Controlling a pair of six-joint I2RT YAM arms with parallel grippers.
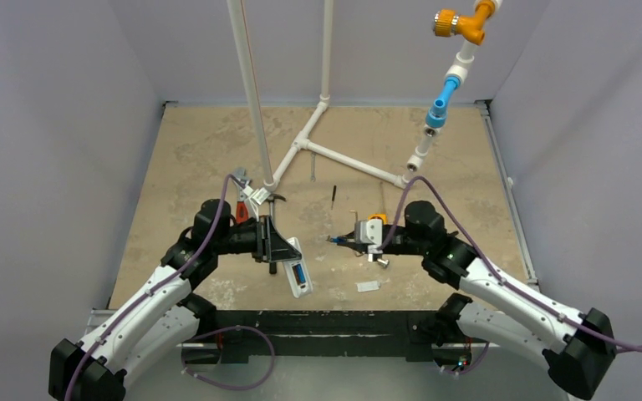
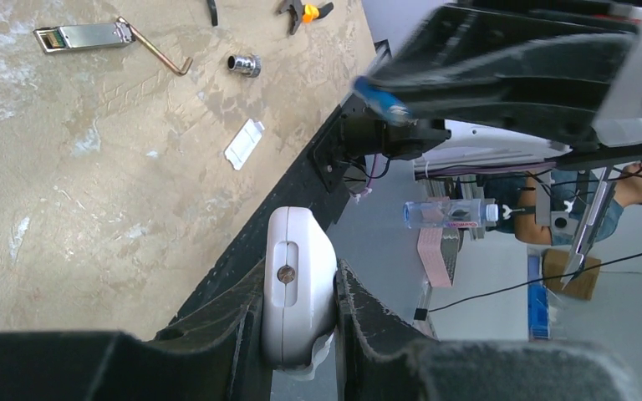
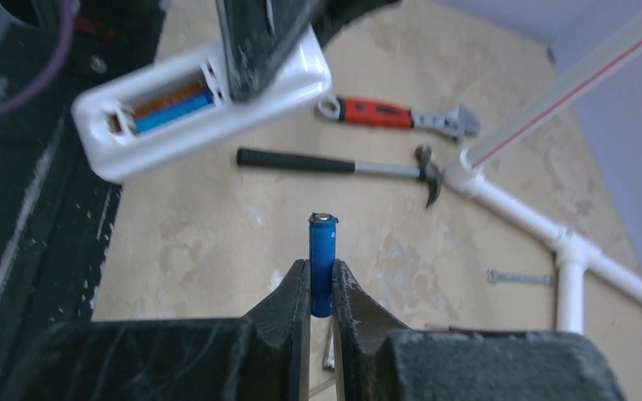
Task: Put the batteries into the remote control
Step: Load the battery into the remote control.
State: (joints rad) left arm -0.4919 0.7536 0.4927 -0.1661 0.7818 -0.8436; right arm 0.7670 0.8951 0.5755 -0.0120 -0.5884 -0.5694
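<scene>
My left gripper [image 2: 300, 280] is shut on the white remote control [image 2: 298, 276] and holds it by one end above the table's near edge; from the top view [image 1: 298, 277] its open back faces up. One blue battery [image 3: 173, 112] lies in its recess. My right gripper [image 3: 321, 269] is shut on the second blue battery [image 3: 323, 251], silvery end pointing forward. It hovers just right of the remote [image 3: 205, 100], a short gap away. In the top view the right gripper [image 1: 337, 241] faces the left gripper [image 1: 277, 249].
A small flat grey-white cover piece [image 1: 368, 286] lies near the front edge. A stubby silver cylinder [image 1: 380, 261] sits under the right wrist. A hammer [image 3: 334, 164], a red-handled wrench [image 3: 397, 114] and a white pipe frame [image 1: 334, 154] lie farther back.
</scene>
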